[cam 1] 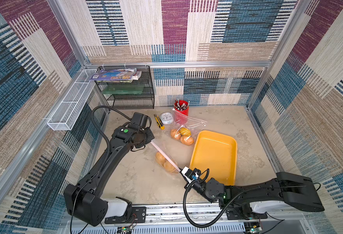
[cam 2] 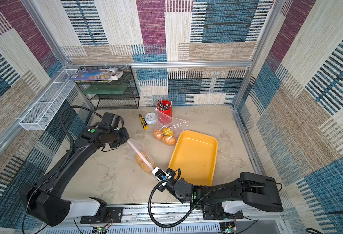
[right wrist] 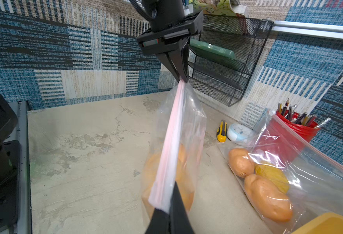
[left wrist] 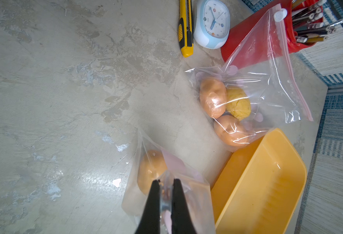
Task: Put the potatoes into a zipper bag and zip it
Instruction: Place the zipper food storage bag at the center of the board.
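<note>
In both top views the held zipper bag (cam 1: 173, 172) (cam 2: 150, 160) is a clear pouch with a pink-white zipper strip (cam 1: 166, 157) (cam 2: 140, 155) and tan-orange potatoes (cam 1: 160, 159) bunched under it. The left gripper (cam 1: 149, 141), on a raised, bent arm, is clamped on one end of the strip. The right gripper (cam 1: 181, 171), on a low, outstretched arm, is clamped on the other end. The strip's long axis runs taut and straight from one pair of fingers to the other. A yellow tray (cam 1: 213, 160) sits just beside the right fingers. Past it lies a second zipper bag (cam 1: 188, 125).

In the left wrist view the left gripper (left wrist: 166, 181) pinches crumpled plastic and pink strip between its fingers (left wrist: 152, 202). One tan potato (left wrist: 150, 170) sits inside the bag just beyond the tips. Farther out from the fingertips the second zipper bag (left wrist: 268, 91) lies flat. It holds two tan potatoes and a rounder, rougher yellow potato (left wrist: 238, 103), and its zipper end leans on a red pencil cup (left wrist: 239, 38). A utility knife (left wrist: 185, 30) and an alarm clock (left wrist: 212, 22) lie beside the cup.

In the right wrist view the right gripper (right wrist: 167, 204) is closed on the near end of the strip (right wrist: 172, 141). The strip reads as one flat band running away to the left gripper (right wrist: 183, 80), whose fingers point down onto it. The pouch hangs below the band, its potatoes (right wrist: 152, 168) low and close to the right fingers.
</note>
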